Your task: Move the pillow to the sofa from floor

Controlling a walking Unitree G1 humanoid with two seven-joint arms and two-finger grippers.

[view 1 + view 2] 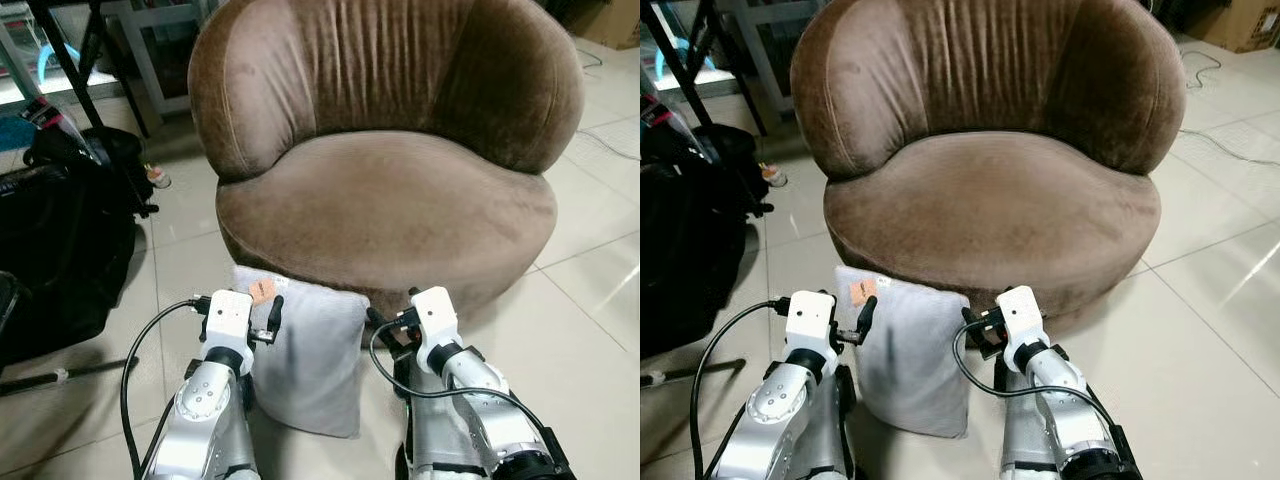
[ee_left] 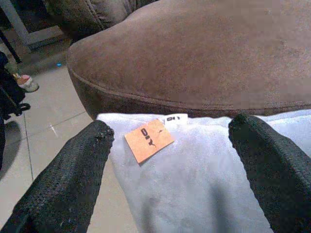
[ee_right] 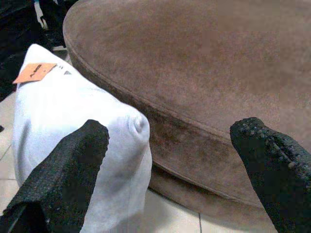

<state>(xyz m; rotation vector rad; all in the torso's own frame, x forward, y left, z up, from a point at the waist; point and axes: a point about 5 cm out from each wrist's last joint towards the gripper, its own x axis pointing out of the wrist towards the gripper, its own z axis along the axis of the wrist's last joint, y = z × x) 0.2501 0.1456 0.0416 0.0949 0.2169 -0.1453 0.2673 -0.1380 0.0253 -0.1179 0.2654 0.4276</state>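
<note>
Pillow [image 1: 305, 355] not yet lifted: stood on the floor against the brown sofa [image 1: 385, 150], between left gripper [image 2: 170, 170] and right gripper [image 3: 170, 170], both spread and unloaded. Grasp and transfer remain.

A black bag [image 1: 55, 250] sits on the tiled floor [image 1: 590, 290].

I am looking down at my two silver forearms, each ending in a white wrist block ringed by a black collar. Black cables are looping out from both wrists. The left pincer [image 1: 272, 318] and right pincer [image 1: 975, 325] are showing long black fingers [image 2: 73, 179], coarsely textured.
</note>
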